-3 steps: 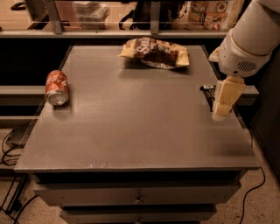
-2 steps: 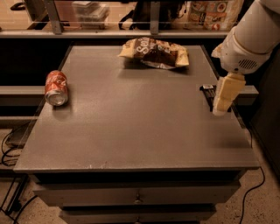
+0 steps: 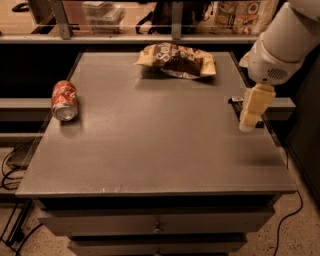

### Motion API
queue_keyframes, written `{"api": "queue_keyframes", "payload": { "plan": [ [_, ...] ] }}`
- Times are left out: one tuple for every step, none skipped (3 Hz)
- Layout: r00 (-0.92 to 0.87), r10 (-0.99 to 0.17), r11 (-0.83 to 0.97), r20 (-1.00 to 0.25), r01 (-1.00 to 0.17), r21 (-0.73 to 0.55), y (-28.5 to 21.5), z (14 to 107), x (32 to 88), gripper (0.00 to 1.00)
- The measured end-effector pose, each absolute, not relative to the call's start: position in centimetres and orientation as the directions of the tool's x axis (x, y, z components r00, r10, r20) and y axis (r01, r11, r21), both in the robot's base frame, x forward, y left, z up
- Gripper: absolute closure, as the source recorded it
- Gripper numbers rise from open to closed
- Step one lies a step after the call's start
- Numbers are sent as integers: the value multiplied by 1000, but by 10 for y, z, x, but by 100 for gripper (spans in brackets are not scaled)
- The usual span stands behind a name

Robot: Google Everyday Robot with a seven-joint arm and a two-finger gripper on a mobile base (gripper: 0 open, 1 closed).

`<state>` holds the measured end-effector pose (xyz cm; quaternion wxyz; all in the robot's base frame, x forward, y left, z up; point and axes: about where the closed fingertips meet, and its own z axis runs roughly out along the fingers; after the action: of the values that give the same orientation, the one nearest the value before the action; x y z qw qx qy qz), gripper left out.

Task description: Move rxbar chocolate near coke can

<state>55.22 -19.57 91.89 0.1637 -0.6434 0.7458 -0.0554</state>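
Note:
The coke can [image 3: 64,100] is red with white lettering and lies on its side near the left edge of the grey table [image 3: 150,145], silver top toward the front. The rxbar chocolate [image 3: 234,102] is a small black bar at the table's right edge; only its far end shows, the rest is hidden behind my gripper. My gripper [image 3: 249,124] is cream-coloured, hangs from the white arm at the right, and points down right over the bar, well above the table top.
A yellow-and-brown crinkled chip bag [image 3: 177,61] lies at the back middle of the table. A shelf with glass and packaged goods [image 3: 240,12] runs behind. Drawers sit below the front edge, and cables lie on the floor at the left.
My gripper has shifted very slightly left over the bar. The can and the chip bag have not moved.

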Motion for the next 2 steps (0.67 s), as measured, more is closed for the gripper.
{"api": "queue_keyframes", "payload": {
  "plan": [
    [-116, -975, 166, -191, -947, -274, -198, 908, 566, 0],
    [-102, -976, 147, -190, -958, -245, -205, 892, 582, 0]
  ]
}}
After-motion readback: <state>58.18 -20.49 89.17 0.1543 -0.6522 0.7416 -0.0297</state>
